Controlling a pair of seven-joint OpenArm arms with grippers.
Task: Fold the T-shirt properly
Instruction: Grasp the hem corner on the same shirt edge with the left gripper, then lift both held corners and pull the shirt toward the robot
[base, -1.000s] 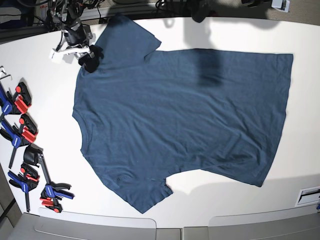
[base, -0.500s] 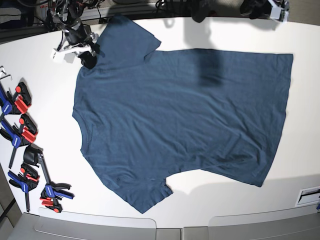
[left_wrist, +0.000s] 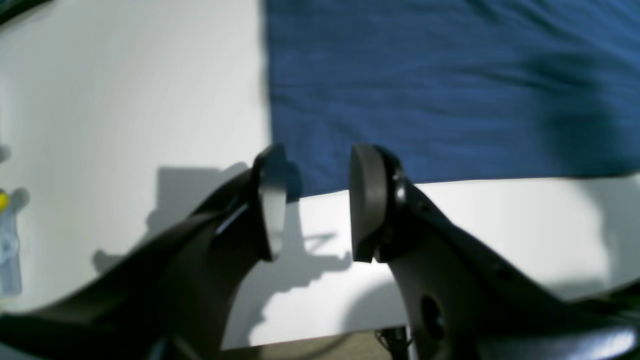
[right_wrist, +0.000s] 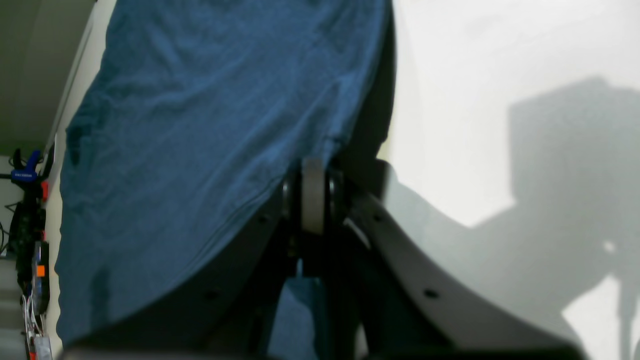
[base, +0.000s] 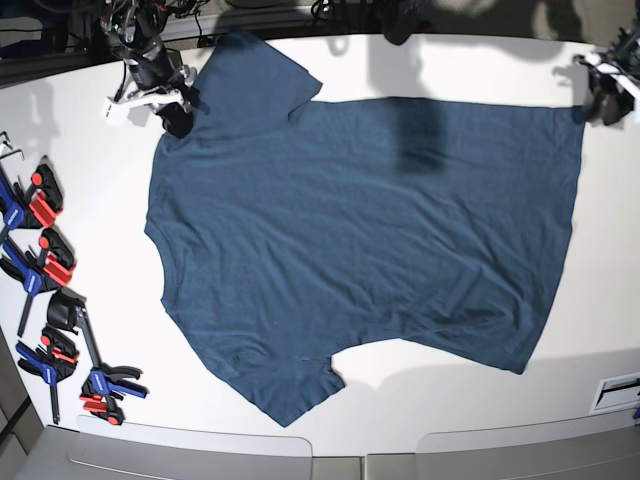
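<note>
T-shirt (base: 360, 250), dark navy, short-sleeved, lies spread flat on white worktop (base: 90, 190), filling most of the base view. Neck end points to that view's left, hem to its right. One sleeve reaches toward the far edge at upper left, the other toward the near edge at bottom centre. Fabric mostly smooth, w/ light creases near the lower hem corner.

Right gripper (base: 172, 112) sits at the shirt's upper-left shoulder, by the far sleeve. In the right wrist view its jaws are clenched on the fabric edge: T-shirt (right_wrist: 200, 125) drapes away from the pinch point, right gripper (right_wrist: 312, 200) showing no gap between its pads. Cloth there looks a bit lifted off the worktop (right_wrist: 500, 75).

Left gripper (base: 607, 92) hangs at the far hem corner, upper right of base view. In the left wrist view the left gripper (left_wrist: 315, 200) has jaws released, w/ a clear gap between them, nothing inside. Fingers (left_wrist: 367, 200) frame the T-shirt (left_wrist: 425, 90) corner from above; whether they touch cloth can't be told, picture is blurred. Bare worktop (left_wrist: 125, 100) lies beside and below the hem.

Clamps (base: 45, 290), blue w/ red and black parts, lie in a loose row along the worktop's left edge, well apart from the shirt. Small label (base: 618, 390) at lower right corner; print too small to read.
</note>
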